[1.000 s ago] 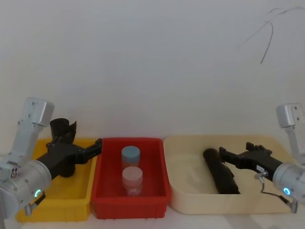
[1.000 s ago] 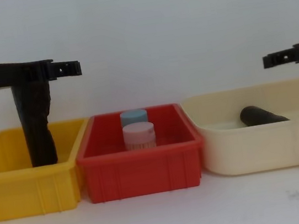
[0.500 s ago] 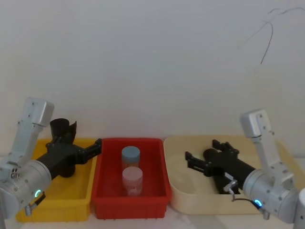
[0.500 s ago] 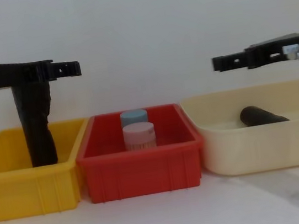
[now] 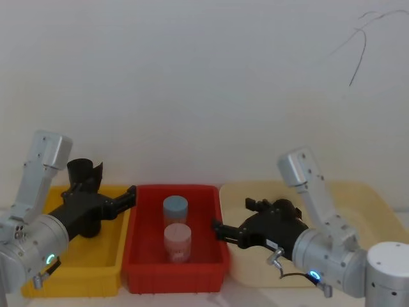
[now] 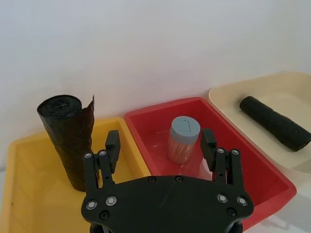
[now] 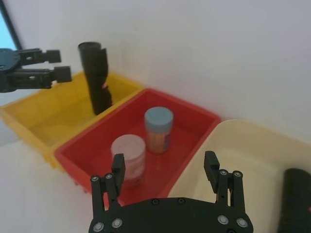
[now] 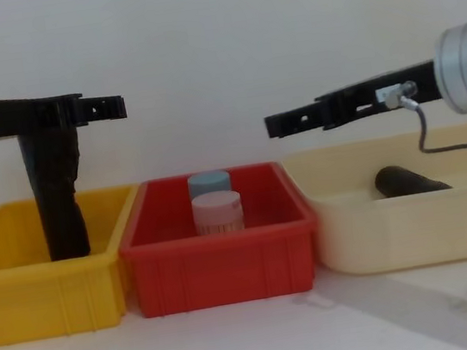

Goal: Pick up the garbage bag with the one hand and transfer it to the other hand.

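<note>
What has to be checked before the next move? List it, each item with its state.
1. Garbage bag upright in the yellow bin: ok.
2. Left gripper open: ok.
3. Bag between the left fingers: not ok; in the left wrist view it stands to one side.
4. Right gripper open, raised near the red bin: ok.
5. Jars sit lower than both grippers in the chest view: ok.

**Right tool (image 5: 218, 230) sweeping left over the bins**

The right tool is leaving its place above the cream bin (image 5: 383, 198) and swinging leftward. Its spread fingers are now reaching over the right rim of the red bin (image 5: 172, 188). The blue-ringed arm (image 5: 332, 252) behind it is crossing over the cream bin and looming larger in the chest view.
</note>
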